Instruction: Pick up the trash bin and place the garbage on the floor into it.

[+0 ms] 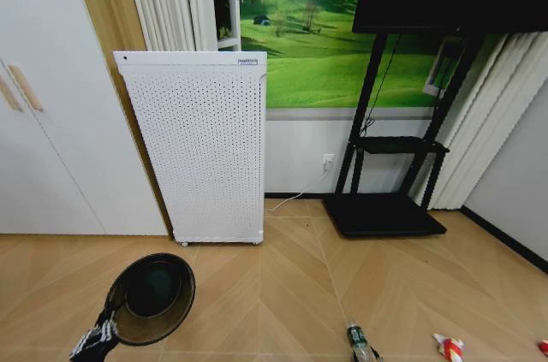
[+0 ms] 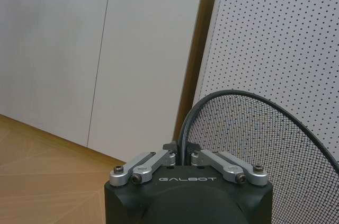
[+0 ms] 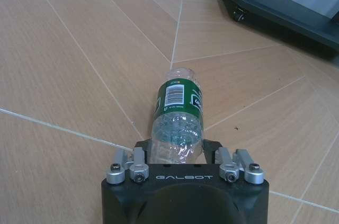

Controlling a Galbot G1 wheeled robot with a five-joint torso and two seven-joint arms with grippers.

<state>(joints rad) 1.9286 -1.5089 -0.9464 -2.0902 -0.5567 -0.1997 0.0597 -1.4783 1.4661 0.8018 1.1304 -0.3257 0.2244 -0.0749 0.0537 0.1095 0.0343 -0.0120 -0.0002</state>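
The trash bin [image 1: 152, 298], a round black wire-mesh basket, hangs tilted just above the floor [image 1: 282, 293] at the lower left. My left gripper [image 1: 101, 332] is shut on its rim. The left wrist view shows that gripper [image 2: 181, 152] pinching the rim wire, with the bin's mesh [image 2: 254, 150] beyond. A clear bottle with a green label [image 1: 360, 341] lies on the floor. In the right wrist view the bottle [image 3: 179, 102] lies between the spread fingers of my open right gripper [image 3: 177, 150]. One red-and-white piece [image 1: 449, 347] lies right of the bottle, another [image 1: 544, 347] at the frame edge.
A tall white perforated appliance [image 1: 201, 148] stands against the wall behind the bin. A black TV stand [image 1: 390, 208] with a low base sits to the right. White cabinet doors [image 1: 43, 139] are at the left. Open parquet lies between bin and bottle.
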